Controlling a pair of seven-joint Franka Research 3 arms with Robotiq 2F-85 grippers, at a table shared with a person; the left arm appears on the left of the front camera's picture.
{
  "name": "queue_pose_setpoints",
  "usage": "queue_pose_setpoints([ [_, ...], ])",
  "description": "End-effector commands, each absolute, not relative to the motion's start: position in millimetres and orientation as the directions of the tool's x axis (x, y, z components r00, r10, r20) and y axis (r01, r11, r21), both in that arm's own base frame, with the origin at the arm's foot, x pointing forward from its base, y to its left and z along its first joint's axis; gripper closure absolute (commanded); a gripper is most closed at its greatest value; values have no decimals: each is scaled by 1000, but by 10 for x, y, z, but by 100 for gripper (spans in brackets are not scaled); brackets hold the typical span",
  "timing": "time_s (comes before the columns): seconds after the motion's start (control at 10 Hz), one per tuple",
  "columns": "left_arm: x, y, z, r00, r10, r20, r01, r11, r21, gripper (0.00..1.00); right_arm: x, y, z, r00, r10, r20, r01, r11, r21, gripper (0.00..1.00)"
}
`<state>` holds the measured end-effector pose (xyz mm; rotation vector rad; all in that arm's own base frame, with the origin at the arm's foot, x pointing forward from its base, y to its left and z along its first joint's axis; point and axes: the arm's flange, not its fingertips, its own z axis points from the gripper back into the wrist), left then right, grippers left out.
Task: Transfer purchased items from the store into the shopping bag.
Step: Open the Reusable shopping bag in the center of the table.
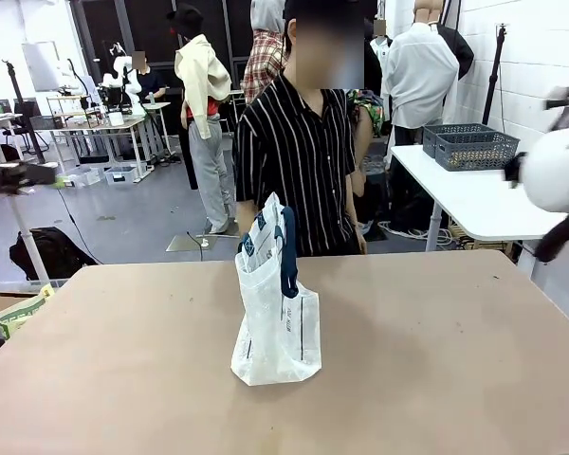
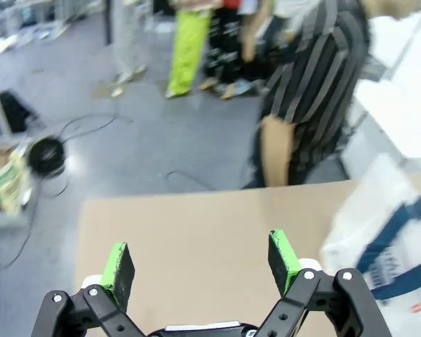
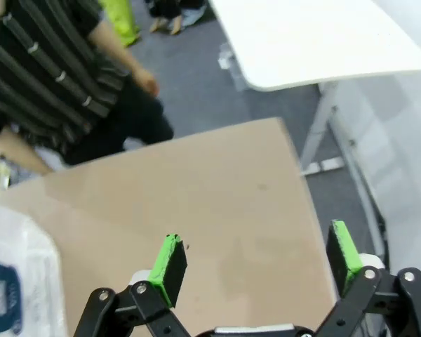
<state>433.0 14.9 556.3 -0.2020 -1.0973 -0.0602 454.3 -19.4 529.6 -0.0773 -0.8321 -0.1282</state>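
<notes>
One shopping bag [image 1: 277, 330] — white, navy-strapped

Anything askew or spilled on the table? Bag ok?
Nothing stands out. The shopping bag stands upright in the middle of the table, slightly crumpled, a navy handle hanging down its front. The left gripper and right gripper are open, holding nothing.

Bag [image 1: 275, 332]: thin translucent white plastic, creased, faint sheen. Straps [image 1: 288, 251]: navy, matt. Table [image 1: 436, 360]: tan board, smooth, matt. Pads [image 2: 118, 270]: green, matt, rubber-like.
</notes>
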Motion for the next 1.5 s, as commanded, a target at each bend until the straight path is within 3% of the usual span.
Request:
queue_pose_setpoints([
  [0.0, 4769, -217, 5590, 429, 81, 900, 327, 915, -238, 0, 4714, 504, 5541, 723, -49, 689, 61, 998, 7, 0],
  [0.1, 4876, -534, 5597, 442, 91, 892, 393, 874, -284, 0, 4650, 870, 5606, 759, -33, 651, 19, 999, 28, 0],
  [0.2, 4985, -779, 5555, 503, 127, 855, 364, 866, -343, 0, 4580, 1136, 5618, 806, -22, 591, -31, 996, 79, 0],
  [0.3, 4473, -658, 5760, 428, 49, 902, 318, 926, -201, 0, 4555, 1113, 5597, 779, -19, 627, 112, 988, -109, 0],
  [0.4, 4473, -658, 5760, 428, 49, 902, 318, 926, -201, 0, 4547, 1087, 5560, 758, -1, 652, -16, 1000, 21, 0],
  [0.6, 4589, -897, 5721, 449, 65, 891, 358, 901, -247, 0, 4497, 1254, 5603, 777, 4, 629, 2, 1000, -8, 0],
  [0.7, 4724, -1110, 5692, 471, 28, 882, 397, 886, -240, 0, 4443, 1579, 5701, 791, 62, 609, -104, 994, 34, 0],
  [1.0, 5063, -1682, 5609, 543, -124, 830, 518, 828, -215, 0, 4465, 2344, 5638, 893, 170, 417, -258, 952, 164, 0],
  [1.2, 5291, -2041, 5504, 601, -169, 781, 607, 732, -309, 0, 4446, 2683, 5423, 909, 189, 371, -278, 939, 201, 0],
  [1.3, 5273, -2007, 5482, 588, -219, 779, 561, 804, -198, 0, 4419, 2585, 5386, 867, 133, 480, -191, 979, 73, 0],
  [1.4, 4778, -2096, 5603, 570, -158, 806, 567, 786, -247, 0, 4331, 2753, 5459, 896, 167, 411, -260, 949, 180, 0],
])
